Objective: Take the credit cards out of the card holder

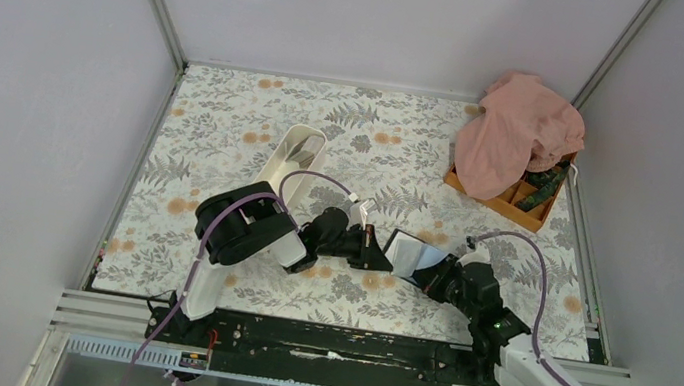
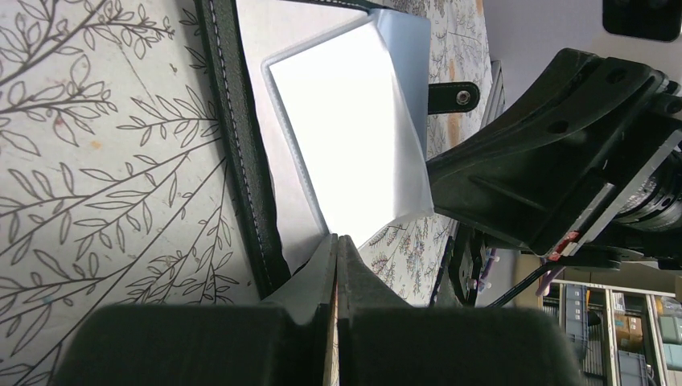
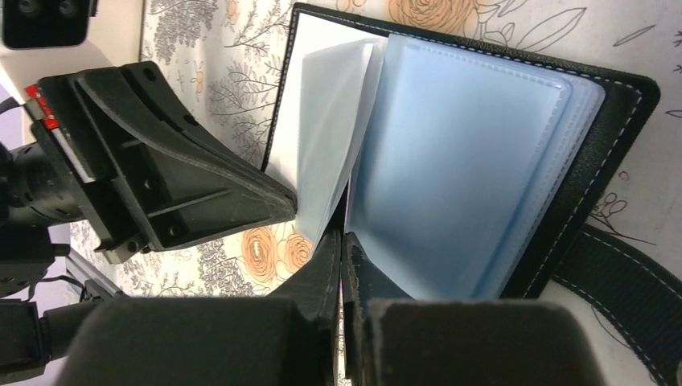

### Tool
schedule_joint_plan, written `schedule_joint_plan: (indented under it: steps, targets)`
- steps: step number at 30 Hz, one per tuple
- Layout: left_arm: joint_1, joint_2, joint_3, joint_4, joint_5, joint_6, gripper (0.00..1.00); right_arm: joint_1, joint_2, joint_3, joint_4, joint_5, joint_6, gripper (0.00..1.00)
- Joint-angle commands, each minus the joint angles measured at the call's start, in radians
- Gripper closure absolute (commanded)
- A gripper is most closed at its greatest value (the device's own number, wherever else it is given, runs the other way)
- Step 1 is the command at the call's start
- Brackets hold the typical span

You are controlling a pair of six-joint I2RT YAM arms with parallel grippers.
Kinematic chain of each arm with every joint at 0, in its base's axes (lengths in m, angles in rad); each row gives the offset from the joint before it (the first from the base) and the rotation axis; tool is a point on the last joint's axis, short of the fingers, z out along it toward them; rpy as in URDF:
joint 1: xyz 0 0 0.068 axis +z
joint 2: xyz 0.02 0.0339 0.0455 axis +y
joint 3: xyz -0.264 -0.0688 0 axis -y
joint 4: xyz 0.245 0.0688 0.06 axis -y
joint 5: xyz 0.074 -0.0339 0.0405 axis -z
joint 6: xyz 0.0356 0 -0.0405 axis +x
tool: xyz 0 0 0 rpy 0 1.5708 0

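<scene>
**Top external view.** I see the small flat black folding card holder (image 1: 407,253) lying open on the floral-patterned surface (image 1: 226,126). It sits between the left pincer (image 1: 380,255) and the right pincer (image 1: 435,272), both at its edges. A long white oblong tray (image 1: 298,157) lies beyond the left arm. An orange compartment box (image 1: 518,206), partly under a pink cloth (image 1: 518,132), sits at the far right.

**Left wrist view.** My left pincer is fully closed, its tips nipping the near edge of the card holder's pale inner leaf (the black stitched cover runs alongside).

**Right wrist view.** My right pincer is likewise closed, its tips meeting on the edge of the bluish translucent sleeves. How many sleeves it grips I cannot tell. One pale leaf stands raised from the stack.
</scene>
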Motion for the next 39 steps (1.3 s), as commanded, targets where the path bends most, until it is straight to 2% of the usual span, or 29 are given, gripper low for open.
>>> schedule_joint_plan:
  steps: [1,9,18,24,30,34,39]
  targets:
    - [0.006,0.045,-0.016,-0.109,-0.024,0.031,1.0,0.004,-0.065,0.007,-0.058,-0.001,-0.016,1.0]
    - [0.006,-0.009,0.001,-0.117,-0.019,0.024,1.0,0.004,-0.192,0.139,-0.261,-0.031,-0.113,1.0]
    - [0.005,-0.039,0.061,-0.139,-0.019,0.022,1.0,0.004,-0.125,0.346,-0.533,-0.1,-0.202,1.0]
    - [0.006,-0.067,0.053,-0.129,-0.016,0.014,1.0,0.004,-0.135,0.352,-0.55,-0.123,-0.201,1.0]
    - [0.014,-0.114,0.034,-0.133,-0.028,0.021,1.0,0.004,-0.109,0.569,-0.695,-0.012,-0.316,1.0]
    - [0.015,-0.133,0.041,-0.132,-0.024,0.019,1.0,0.005,-0.026,0.635,-0.71,-0.108,-0.344,1.0]
    - [0.015,-0.168,0.03,-0.112,-0.019,0.022,1.0,0.004,-0.036,0.634,-0.7,-0.092,-0.394,1.0]
